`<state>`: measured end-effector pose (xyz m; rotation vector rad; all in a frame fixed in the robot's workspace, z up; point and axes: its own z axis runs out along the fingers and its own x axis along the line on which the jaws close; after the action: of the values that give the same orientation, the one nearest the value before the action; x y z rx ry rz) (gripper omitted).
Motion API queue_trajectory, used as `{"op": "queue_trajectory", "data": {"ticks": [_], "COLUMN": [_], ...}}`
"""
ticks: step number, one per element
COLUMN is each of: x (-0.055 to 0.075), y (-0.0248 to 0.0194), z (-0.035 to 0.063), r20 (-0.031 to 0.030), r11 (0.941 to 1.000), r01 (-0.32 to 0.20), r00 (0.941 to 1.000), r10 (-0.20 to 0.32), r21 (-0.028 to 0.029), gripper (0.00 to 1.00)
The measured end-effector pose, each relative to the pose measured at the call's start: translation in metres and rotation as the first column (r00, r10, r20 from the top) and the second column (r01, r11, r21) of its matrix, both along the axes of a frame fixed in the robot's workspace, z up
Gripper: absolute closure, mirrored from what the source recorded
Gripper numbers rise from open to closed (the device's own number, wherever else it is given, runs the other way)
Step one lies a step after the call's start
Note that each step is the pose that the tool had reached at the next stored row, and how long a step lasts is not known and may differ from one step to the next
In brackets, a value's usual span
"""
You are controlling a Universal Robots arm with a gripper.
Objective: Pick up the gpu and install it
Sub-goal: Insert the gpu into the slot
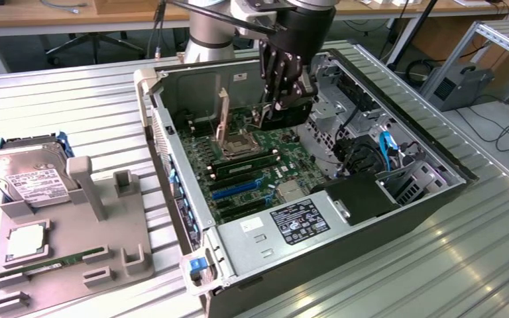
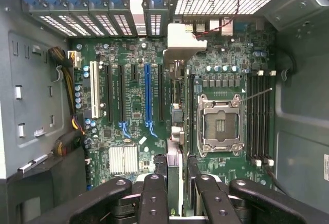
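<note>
My gripper (image 1: 283, 99) hangs inside the open computer case (image 1: 431, 199), above the motherboard (image 1: 264, 172). It is shut on the gpu (image 1: 287, 114), a dark card hanging below the fingers. In the wrist view the gpu (image 2: 175, 154) is seen edge-on, running from between the black fingers (image 2: 153, 198) to its silver end bracket (image 2: 181, 36) near the rear slot covers. My gripper (image 2: 175, 188) holds the card over the board, between the long blue slot (image 2: 148, 93) and the cpu socket (image 2: 221, 124). I cannot tell whether the card touches the board.
A grey parts stand (image 1: 77, 245) lies at the exterior view's left with a hard drive (image 1: 26, 173), a cpu (image 1: 26, 242) and a RAM stick (image 1: 51, 266). The socket's load plate (image 1: 223, 112) lies flat. Cables and a drive cage (image 1: 360, 139) crowd the case's right side.
</note>
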<state>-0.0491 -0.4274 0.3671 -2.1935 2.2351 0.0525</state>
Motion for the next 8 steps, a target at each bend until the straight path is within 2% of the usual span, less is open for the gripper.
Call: {"op": "queue_trajectory", "data": {"ticks": [8], "x": [0.0000], "y": [-0.0014], "z": [-0.0050], "r20": [0.0000], "r11": [1.0000], "r01": [0.000], "r00": [1.0000], "r10": [0.000], "r21": [0.0000], "gripper": [0.74]}}
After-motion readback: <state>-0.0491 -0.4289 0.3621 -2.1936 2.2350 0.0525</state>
